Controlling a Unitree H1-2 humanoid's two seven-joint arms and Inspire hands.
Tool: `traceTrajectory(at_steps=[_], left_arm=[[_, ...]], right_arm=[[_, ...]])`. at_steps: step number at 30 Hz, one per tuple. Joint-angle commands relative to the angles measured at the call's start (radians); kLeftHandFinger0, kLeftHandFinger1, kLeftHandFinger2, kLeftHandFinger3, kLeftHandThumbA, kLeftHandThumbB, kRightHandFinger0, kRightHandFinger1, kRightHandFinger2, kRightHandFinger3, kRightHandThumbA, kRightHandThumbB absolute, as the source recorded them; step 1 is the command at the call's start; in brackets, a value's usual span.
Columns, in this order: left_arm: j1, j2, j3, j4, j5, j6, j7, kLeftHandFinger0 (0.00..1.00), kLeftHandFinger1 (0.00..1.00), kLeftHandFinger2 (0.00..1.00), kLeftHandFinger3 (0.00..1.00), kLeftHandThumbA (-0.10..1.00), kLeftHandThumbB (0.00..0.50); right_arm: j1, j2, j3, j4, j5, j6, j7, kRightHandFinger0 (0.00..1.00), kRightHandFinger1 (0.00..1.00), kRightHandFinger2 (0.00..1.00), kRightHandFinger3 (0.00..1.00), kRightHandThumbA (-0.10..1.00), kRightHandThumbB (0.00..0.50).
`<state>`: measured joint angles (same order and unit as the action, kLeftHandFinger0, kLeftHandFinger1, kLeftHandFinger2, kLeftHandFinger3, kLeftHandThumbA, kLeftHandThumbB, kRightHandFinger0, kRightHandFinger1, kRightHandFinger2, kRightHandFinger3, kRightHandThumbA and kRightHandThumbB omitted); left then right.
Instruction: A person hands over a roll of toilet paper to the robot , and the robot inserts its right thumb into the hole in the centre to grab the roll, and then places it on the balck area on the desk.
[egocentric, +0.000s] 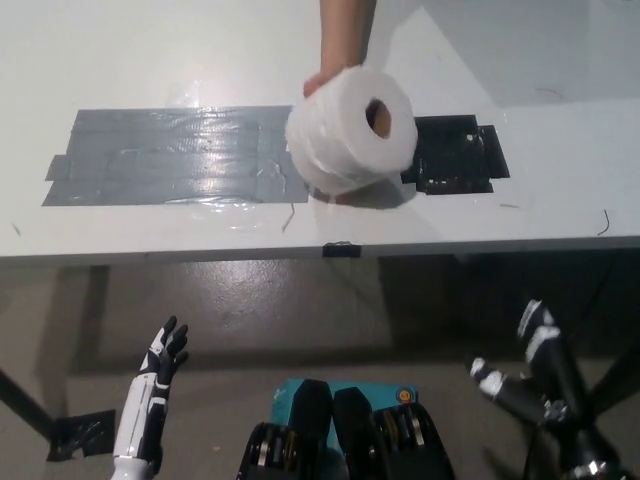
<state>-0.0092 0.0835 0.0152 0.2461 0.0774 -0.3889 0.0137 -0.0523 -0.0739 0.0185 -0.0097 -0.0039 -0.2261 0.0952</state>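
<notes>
Spanning the upper half of the head view is the wide white bench (150, 50), its near edge running straight across above a grey-brown floor (300, 310). On its top lies a long patch of glossy grey tape strips (170, 155), shining where light hits it. To the right of that sits a smaller black taped area (465, 155), rectangular with ragged edges.

Between the two patches, overlapping the left edge of the black one in this view, is the white roll of toilet paper (345, 135) — held from behind by a person's hand (318, 85) whose forearm comes down from the top of the picture. The roll is turned so that its brown cardboard core hole (378, 117) faces the camera. Whether it touches the bench or hangs just above it cannot be told, though a shadow lies under it.

Below the bench edge, the white left robot hand (165, 352) rests at the lower left, empty with fingers apart. At the lower right the black right robot hand (525, 365) is also empty, fingers spread wide and well apart from the roll.

A small piece of black tape is stuck on the bench edge. No writing can be read anywhere.
</notes>
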Motion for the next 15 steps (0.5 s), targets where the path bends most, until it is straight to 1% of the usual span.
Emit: traceTrajectory(at_steps=[1, 4, 5, 6, 7, 8, 9, 10, 11, 12, 13, 14, 15], left_arm=[[-0.017, 0.008, 0.008, -0.031, 0.006, -0.035, 0.012, 1.0, 1.0, 1.0, 1.0, 0.98, 0.2], [-0.024, 0.01, 0.009, -0.026, 0.012, -0.029, 0.015, 1.0, 1.0, 1.0, 1.0, 0.99, 0.199], [-0.027, 0.012, 0.008, -0.017, 0.031, -0.045, 0.024, 1.0, 1.0, 1.0, 1.0, 1.0, 0.186], [-0.027, 0.014, 0.013, -0.021, 0.02, -0.038, 0.021, 1.0, 1.0, 1.0, 1.0, 1.0, 0.189], [-0.026, 0.015, 0.014, -0.023, 0.018, -0.036, 0.019, 1.0, 1.0, 1.0, 1.0, 1.0, 0.189], [-0.026, 0.015, 0.015, -0.027, 0.019, -0.034, 0.02, 1.0, 1.0, 1.0, 1.0, 1.0, 0.181], [-0.029, 0.015, 0.015, -0.028, 0.016, -0.031, 0.018, 1.0, 1.0, 1.0, 1.0, 0.99, 0.175], [-0.031, 0.015, 0.015, -0.025, 0.015, -0.032, 0.017, 1.0, 1.0, 1.0, 1.0, 0.99, 0.18], [-0.031, 0.014, 0.014, -0.023, 0.015, -0.031, 0.016, 1.0, 1.0, 1.0, 1.0, 0.99, 0.182], [-0.031, 0.013, 0.014, -0.022, 0.018, -0.032, 0.018, 1.0, 1.0, 1.0, 1.0, 0.99, 0.184], [-0.03, 0.013, 0.013, -0.024, 0.022, -0.029, 0.02, 1.0, 1.0, 1.0, 1.0, 0.99, 0.198], [-0.028, 0.013, 0.012, -0.026, 0.03, -0.027, 0.021, 1.0, 1.0, 1.0, 1.0, 1.0, 0.197], [-0.028, 0.015, 0.012, -0.026, 0.031, -0.029, 0.021, 1.0, 1.0, 1.0, 1.0, 1.0, 0.196]], right_arm=[[-0.109, -0.048, -0.041, -0.158, 0.038, 0.071, 0.0, 1.0, 1.0, 1.0, 1.0, 0.7, 0.189], [-0.21, -0.106, -0.056, -0.211, 0.01, 0.144, 0.018, 1.0, 1.0, 1.0, 1.0, 0.8, 0.193], [-0.24, -0.131, -0.058, -0.216, 0.011, 0.161, 0.03, 1.0, 1.0, 1.0, 1.0, 0.82, 0.187], [-0.307, -0.172, -0.059, -0.202, 0.03, 0.195, 0.058, 1.0, 1.0, 1.0, 1.0, 0.81, 0.19], [-0.333, -0.187, -0.06, -0.197, 0.042, 0.214, 0.067, 1.0, 1.0, 1.0, 1.0, 0.81, 0.191], [-0.374, -0.205, -0.063, -0.177, 0.08, 0.24, 0.084, 1.0, 1.0, 1.0, 1.0, 0.78, 0.18], [-0.409, -0.22, -0.064, -0.164, 0.102, 0.277, 0.093, 1.0, 1.0, 1.0, 1.0, 0.77, 0.185], [-0.448, -0.236, -0.062, -0.148, 0.122, 0.327, 0.107, 1.0, 1.0, 1.0, 1.0, 0.8, 0.193], [-0.497, -0.266, -0.052, -0.124, 0.129, 0.373, 0.136, 1.0, 1.0, 1.0, 1.0, 0.88, 0.221], [-0.533, -0.289, -0.042, -0.108, 0.132, 0.412, 0.16, 1.0, 1.0, 1.0, 1.0, 0.9, 0.229], [-0.567, -0.309, -0.03, -0.084, 0.134, 0.437, 0.183, 1.0, 1.0, 1.0, 1.0, 0.91, 0.251], [-0.624, -0.339, -0.01, -0.036, 0.13, 0.463, 0.223, 1.0, 1.0, 1.0, 1.0, 0.92, 0.268], [-0.654, -0.353, 0.003, -0.012, 0.124, 0.472, 0.24, 1.0, 1.0, 1.0, 1.0, 0.93, 0.27]])
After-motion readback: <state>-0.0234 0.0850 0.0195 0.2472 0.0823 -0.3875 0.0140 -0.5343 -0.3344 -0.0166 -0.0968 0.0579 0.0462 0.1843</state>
